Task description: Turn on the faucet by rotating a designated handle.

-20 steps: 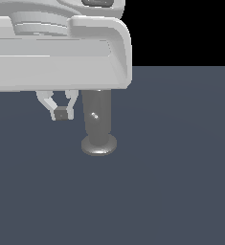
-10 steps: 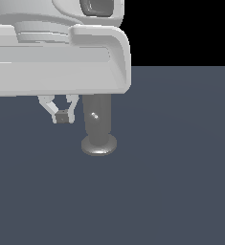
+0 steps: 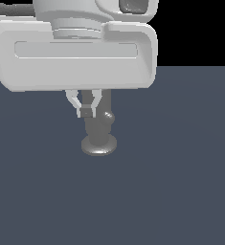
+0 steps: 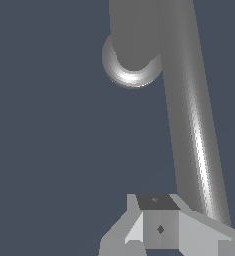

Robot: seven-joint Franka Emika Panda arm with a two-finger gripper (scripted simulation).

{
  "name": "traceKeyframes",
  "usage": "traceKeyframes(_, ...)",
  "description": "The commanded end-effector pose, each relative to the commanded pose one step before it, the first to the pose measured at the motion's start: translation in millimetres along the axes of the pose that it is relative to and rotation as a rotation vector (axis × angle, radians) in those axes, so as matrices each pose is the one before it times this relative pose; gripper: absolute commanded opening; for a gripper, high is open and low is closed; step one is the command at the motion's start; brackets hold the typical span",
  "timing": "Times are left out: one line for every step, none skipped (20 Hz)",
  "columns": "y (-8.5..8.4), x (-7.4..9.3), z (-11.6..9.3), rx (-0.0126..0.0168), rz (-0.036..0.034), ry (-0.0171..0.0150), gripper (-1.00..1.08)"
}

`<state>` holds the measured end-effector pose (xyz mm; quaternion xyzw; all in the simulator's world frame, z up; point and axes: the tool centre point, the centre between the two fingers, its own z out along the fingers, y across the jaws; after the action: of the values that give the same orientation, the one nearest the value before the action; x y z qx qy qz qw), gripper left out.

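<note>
The faucet (image 3: 99,131) is standing upright on its round base on the dark tabletop (image 3: 181,182), directly below the arm's big white hand, with the handle (image 3: 108,116) showing end-on as a small knob on the side toward the exterior view's right. The gripper (image 3: 86,111) is hanging in front of the faucet's upper body, its jaws pressed together with nothing between them. In the wrist view the handle (image 4: 191,115) is running as a long rod beside the gripper (image 4: 159,227).

a bare simulated scene: flat slate-blue floor (image 3: 181,191), black void (image 3: 195,33) behind, one untextured grey faucet (image 3: 99,136)
</note>
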<state>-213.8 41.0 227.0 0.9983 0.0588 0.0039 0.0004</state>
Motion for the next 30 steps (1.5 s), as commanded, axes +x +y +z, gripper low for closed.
traceKeyframes(18.13,1.92,5.12,0.00134,0.01496,-0.0078,-1.0)
traceKeyframes(4.58,0.76,0.01,0.0,0.0,0.0,-1.0)
traceKeyframes(4.58,0.76,0.01,0.0,0.0,0.0,-1.0)
traceKeyframes(4.43,0.81,0.07,-0.00042,-0.00015,-0.00019,-1.0)
traceKeyframes(4.58,0.77,0.01,0.0,0.0,0.0,-1.0)
traceKeyframes(4.58,0.77,0.01,0.0,0.0,0.0,-1.0)
traceKeyframes(4.58,0.77,0.01,0.0,0.0,0.0,-1.0)
traceKeyframes(4.58,0.77,0.01,0.0,0.0,0.0,-1.0)
traceKeyframes(4.57,0.77,0.01,0.0,0.0,0.0,-1.0)
traceKeyframes(4.57,0.77,0.01,0.0,0.0,0.0,-1.0)
traceKeyframes(4.57,0.78,0.01,0.0,0.0,0.0,-1.0)
traceKeyframes(4.57,0.78,0.01,0.0,0.0,0.0,-1.0)
traceKeyframes(4.56,0.78,0.01,0.0,0.0,0.0,-1.0)
traceKeyframes(4.56,0.78,0.01,0.0,0.0,0.0,-1.0)
traceKeyframes(4.55,0.78,0.01,0.0,0.0,0.0,-1.0)
traceKeyframes(4.54,0.79,0.01,0.0,0.0,0.0,-1.0)
traceKeyframes(4.54,0.79,0.0,0.0,0.0,0.0,-1.0)
traceKeyframes(4.53,0.79,0.0,0.0,0.0,0.0,-1.0)
traceKeyframes(4.52,0.79,0.0,0.0,0.0,0.0,-1.0)
traceKeyframes(4.51,0.8,0.0,0.0,0.0,0.0,-1.0)
traceKeyframes(4.5,0.8,0.0,0.0,0.0,0.0,-1.0)
traceKeyframes(4.48,0.81,0.0,0.0,0.0,0.0,-1.0)
traceKeyframes(4.46,0.82,0.0,0.0,0.0,0.0,-1.0)
traceKeyframes(4.44,0.83,-0.01,0.0,0.0,0.0,-1.0)
traceKeyframes(4.4,0.85,-0.01,0.0,0.0,0.0,-1.0)
traceKeyframes(0.0,0.0,0.0,0.0,0.0,0.0,-1.0)
traceKeyframes(-13.86,14.78,-17.18,-0.01366,-0.03308,0.04449,-1.0)
traceKeyframes(2.3,2.45,0.45,0.00026,0.0007,-0.00093,-1.0)
traceKeyframes(2.27,2.44,0.41,0.00024,0.00064,-0.00085,-1.0)
traceKeyframes(2.31,2.46,0.45,0.00027,0.0007,-0.00093,-1.0)
